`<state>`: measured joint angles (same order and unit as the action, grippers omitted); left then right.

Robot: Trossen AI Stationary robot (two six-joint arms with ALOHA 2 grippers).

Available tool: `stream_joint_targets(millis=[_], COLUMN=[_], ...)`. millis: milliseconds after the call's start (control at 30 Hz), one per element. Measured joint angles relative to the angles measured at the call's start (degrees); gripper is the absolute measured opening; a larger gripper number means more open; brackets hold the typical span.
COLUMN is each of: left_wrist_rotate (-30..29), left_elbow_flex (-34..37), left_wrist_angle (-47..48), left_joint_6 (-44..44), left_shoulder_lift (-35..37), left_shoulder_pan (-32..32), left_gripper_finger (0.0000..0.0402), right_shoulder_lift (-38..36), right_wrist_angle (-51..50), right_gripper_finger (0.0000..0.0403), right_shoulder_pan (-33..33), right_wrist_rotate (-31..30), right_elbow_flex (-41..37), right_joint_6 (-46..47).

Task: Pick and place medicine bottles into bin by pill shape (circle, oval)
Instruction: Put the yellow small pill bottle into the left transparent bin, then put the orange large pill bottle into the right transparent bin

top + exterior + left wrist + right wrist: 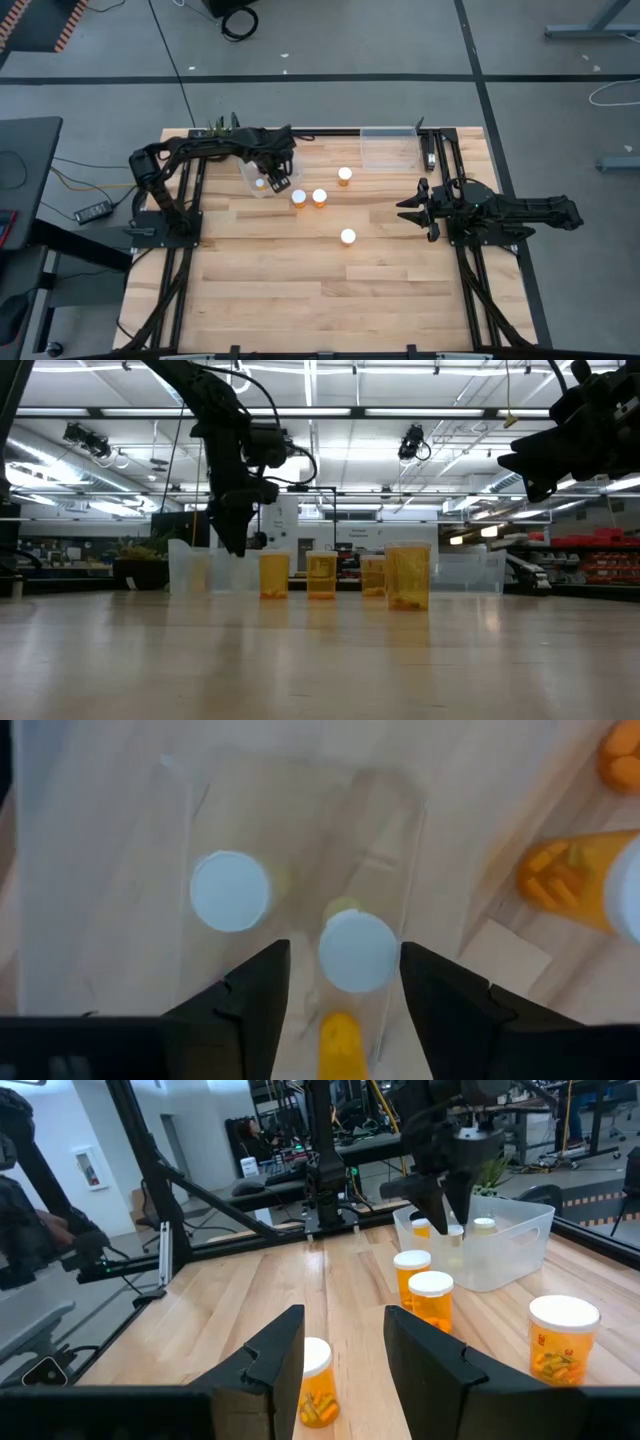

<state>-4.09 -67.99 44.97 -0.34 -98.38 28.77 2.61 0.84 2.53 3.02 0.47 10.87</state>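
Observation:
My left gripper [277, 180] is open and points down into a clear bin [250, 172] at the table's far left. In the left wrist view its fingers stand on either side of a white-capped bottle [358, 952] in the bin, with a gap showing on one side. A second white-capped bottle [230, 890] stands in the bin beside it. Several orange bottles with white caps stand on the table: two [298, 197] [320, 197] right of the bin, one [345, 176] farther back, one [348, 237] nearer. My right gripper [420, 210] is open and empty, raised at the right.
A second clear bin [388, 148] stands at the far edge, right of centre. A small green plant [215, 127] sits at the far left corner. Black frame rails [185, 260] run along both sides. Bare wood lies near the front edge.

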Motion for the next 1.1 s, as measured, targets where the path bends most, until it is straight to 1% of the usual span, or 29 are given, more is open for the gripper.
stream_joint_targets(millis=[300, 600, 733, 967, 1033, 1100], left_wrist_rotate=[-0.2, -0.2, -0.2, -0.2, -0.2, -0.1], left_elbow_flex=[0.0, 0.0, 0.0, 0.4, 3.4, 8.4], left_wrist_angle=[2.5, 3.1, 1.9, -2.1, -6.9, -12.8], left_joint_6=[1.0, 1.0, 0.7, 0.6, 1.3, 2.6], left_shoulder_lift=[6.1, 17.5, 22.7, 28.8, 30.7, 32.8], left_shoulder_pan=[0.0, -0.5, -1.5, -5.0, -6.3, -7.2], left_gripper_finger=[0.0202, 0.0187, 0.0179, 0.0172, 0.0172, 0.0171], right_shoulder_lift=[0.0, 0.0, 0.0, 0.0, 0.0, 0.0], right_wrist_angle=[0.0, 0.0, 0.0, 0.0, 0.0, 0.0], right_gripper_finger=[0.0147, 0.0147, 0.0147, 0.0147, 0.0147, 0.0147], right_shoulder_pan=[0.0, 0.0, 0.0, 0.0, 0.0, 0.0], right_wrist_rotate=[0.0, 0.0, 0.0, 0.0, 0.0, 0.0], right_elbow_flex=[0.0, 0.0, 0.0, 0.0, 0.0, 0.0], right_joint_6=[0.0, 0.0, 0.0, 0.0, 0.0, 0.0])
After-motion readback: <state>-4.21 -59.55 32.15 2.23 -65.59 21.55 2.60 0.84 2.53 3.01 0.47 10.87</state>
